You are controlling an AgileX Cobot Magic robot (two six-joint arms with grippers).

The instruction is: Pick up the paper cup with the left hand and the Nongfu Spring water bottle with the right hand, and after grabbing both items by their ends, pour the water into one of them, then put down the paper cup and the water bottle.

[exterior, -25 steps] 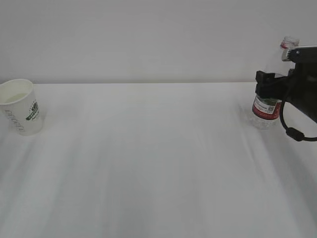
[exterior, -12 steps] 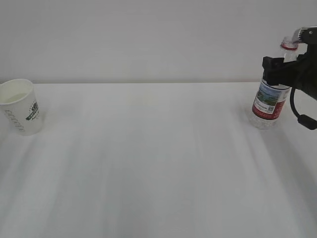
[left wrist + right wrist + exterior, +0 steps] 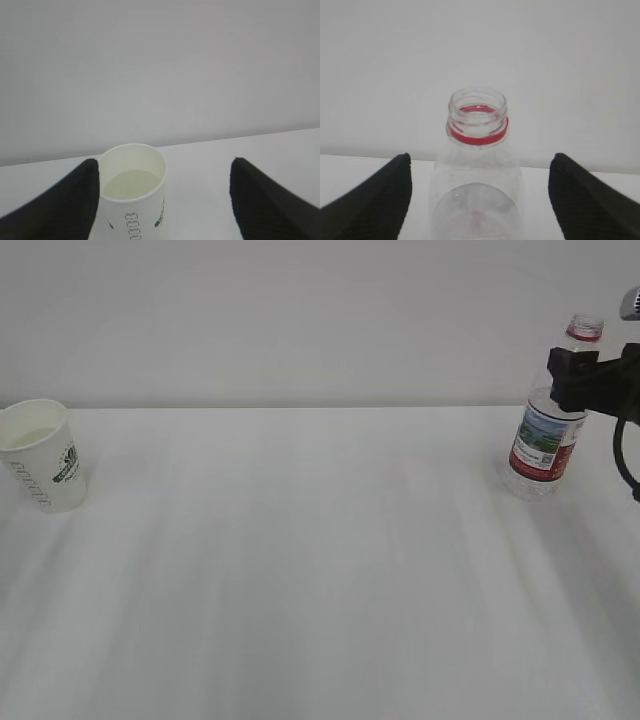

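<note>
With both things set down on the table [image 3: 320,570], paper cup [image 3: 40,468] far left, Nongfu Spring water bottle [image 3: 548,430] far right, your left gripper [image 3: 162,200] and right gripper [image 3: 480,200] gape wide, empty; you need only retreat.

The right hand [image 3: 585,380] enters from the right edge of the exterior view, raised above the table, with a black cable hanging under it. In its wrist view the two black fingers [image 3: 367,200] stand wide apart. The left hand [image 3: 160,205] does not show in the exterior view; its fingers [image 3: 55,205] stand wide apart too, raised well above the table.
</note>
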